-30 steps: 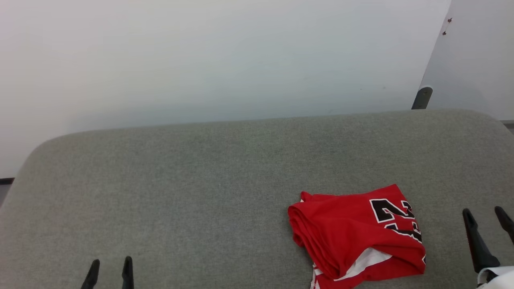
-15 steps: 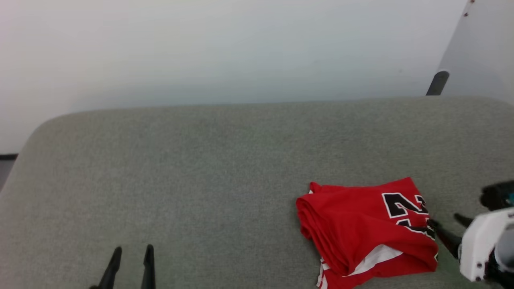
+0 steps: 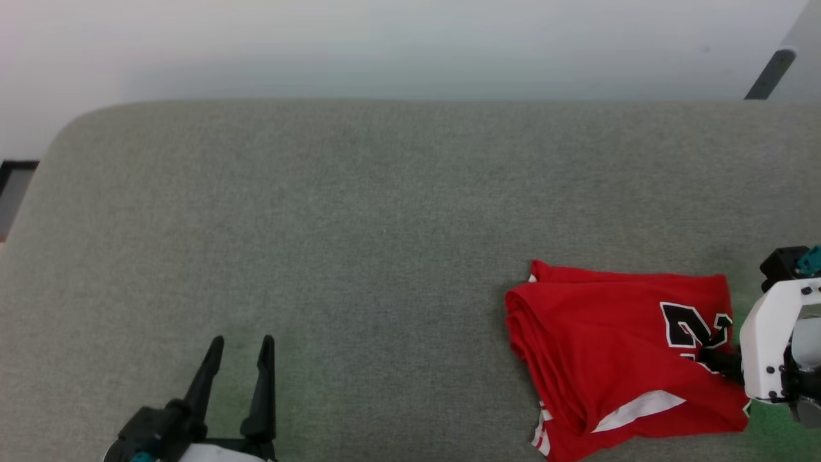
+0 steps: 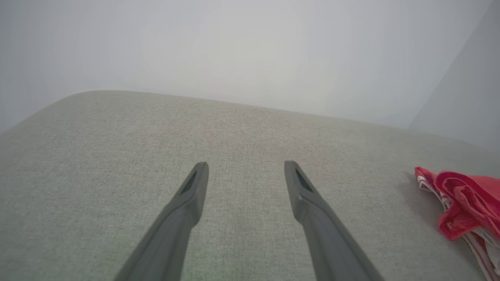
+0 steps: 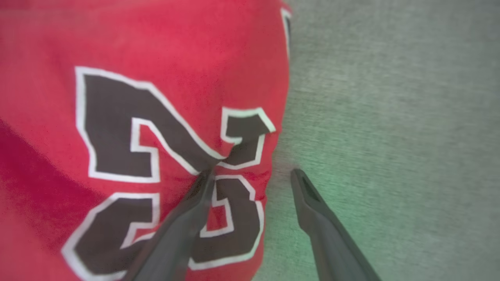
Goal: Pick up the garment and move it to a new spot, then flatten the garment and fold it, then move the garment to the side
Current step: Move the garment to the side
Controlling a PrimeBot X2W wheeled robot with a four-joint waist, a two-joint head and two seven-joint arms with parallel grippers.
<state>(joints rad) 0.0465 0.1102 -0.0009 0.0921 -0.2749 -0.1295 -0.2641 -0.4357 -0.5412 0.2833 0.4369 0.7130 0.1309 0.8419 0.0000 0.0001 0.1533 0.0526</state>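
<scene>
The garment (image 3: 609, 346) lies folded in a loose bundle on the grey upholstered surface (image 3: 359, 231), at the lower right of the head view: red, black white-outlined numerals on top, a white patch showing at its near edge. My right gripper (image 3: 710, 348) reaches in from the right onto its numbered edge. In the right wrist view the right gripper (image 5: 252, 173) is open, one finger pressing on the garment's numerals (image 5: 156, 136), the other over bare fabric beside the edge. My left gripper (image 3: 242, 343) is open above bare cushion at the lower left. The left gripper (image 4: 246, 166) holds nothing; the garment (image 4: 465, 203) lies far to its right.
A pale wall (image 3: 410, 45) rises behind the cushion's far edge. A dark slanted post (image 3: 770, 74) stands at the top right. The cushion's rounded left corner drops off beside a dark strip of floor (image 3: 13, 186). Bare grey fabric spreads between the two grippers.
The head camera has tilted down, shifting the whole picture. My right gripper has swung in from the right of the garment and now straddles its numbered edge. The garment keeps its shape.
</scene>
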